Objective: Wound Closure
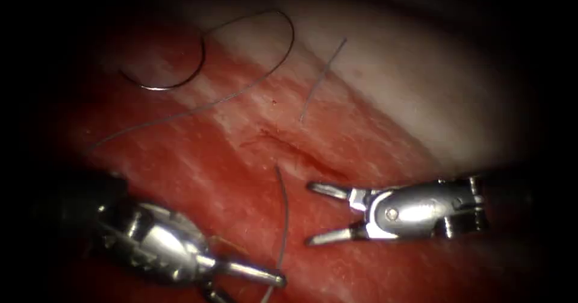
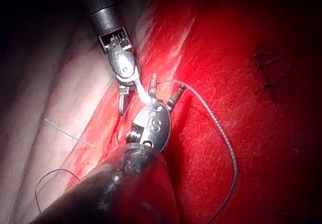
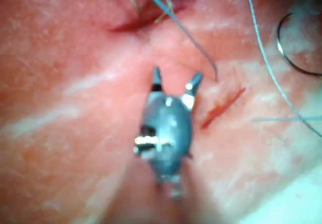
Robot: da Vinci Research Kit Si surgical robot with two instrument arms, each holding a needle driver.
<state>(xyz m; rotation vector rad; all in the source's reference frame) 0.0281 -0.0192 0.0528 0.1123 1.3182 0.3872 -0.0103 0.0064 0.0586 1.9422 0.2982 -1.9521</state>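
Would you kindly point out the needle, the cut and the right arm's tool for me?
needle [image 1: 180, 81]: endoscope view, on its curved body, lying free on the tissue left of the cut.
cut [image 1: 301, 155]: endoscope view, on the middle of the slit.
right tool [image 1: 319, 212]: endoscope view, midway between its open, empty jaw tips.

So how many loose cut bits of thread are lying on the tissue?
1 clearly: a short cut piece of thread right of the needle, above the cut. Others may be hidden.
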